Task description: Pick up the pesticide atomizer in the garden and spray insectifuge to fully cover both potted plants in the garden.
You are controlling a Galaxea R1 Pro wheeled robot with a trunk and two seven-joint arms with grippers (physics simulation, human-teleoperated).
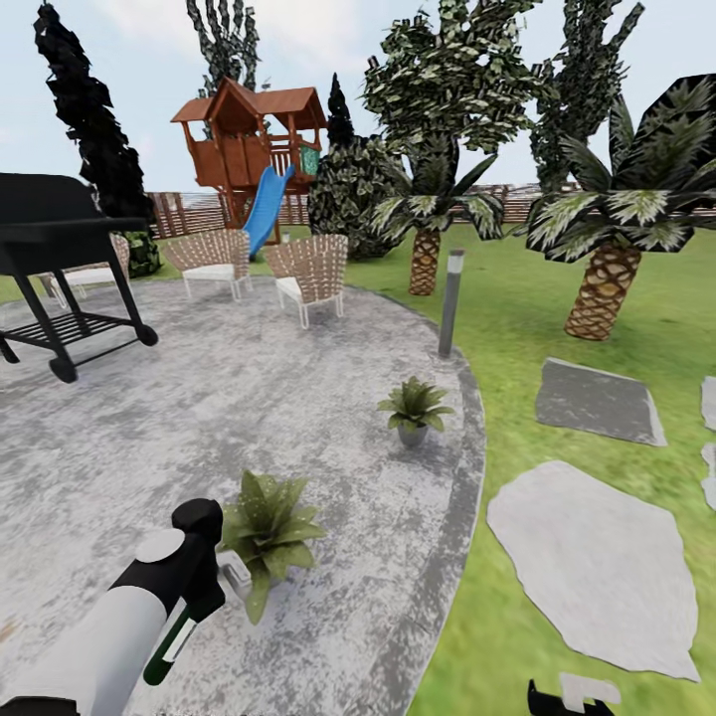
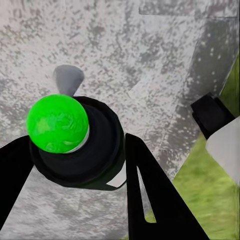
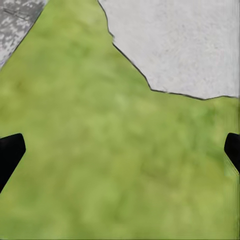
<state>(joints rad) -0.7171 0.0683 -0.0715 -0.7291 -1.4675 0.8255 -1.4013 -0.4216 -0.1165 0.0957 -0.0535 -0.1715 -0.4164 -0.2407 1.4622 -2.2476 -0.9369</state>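
On the patio, left pincer pinches the pesticide atomizer beside the near potted plant; light, rigid, slick bottle — grip mid-body; right pincer spread over lawn

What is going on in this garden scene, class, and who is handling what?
A simulated robot stands at the edge of the paved patio. Its left claw is shut on the pesticide atomizer, a slim dark green bottle, held close beside the nearer potted plant. The second potted plant sits farther along the patio near a grey post. The right claw hangs open over the lawn, beside a stepping stone. No spray is visible.
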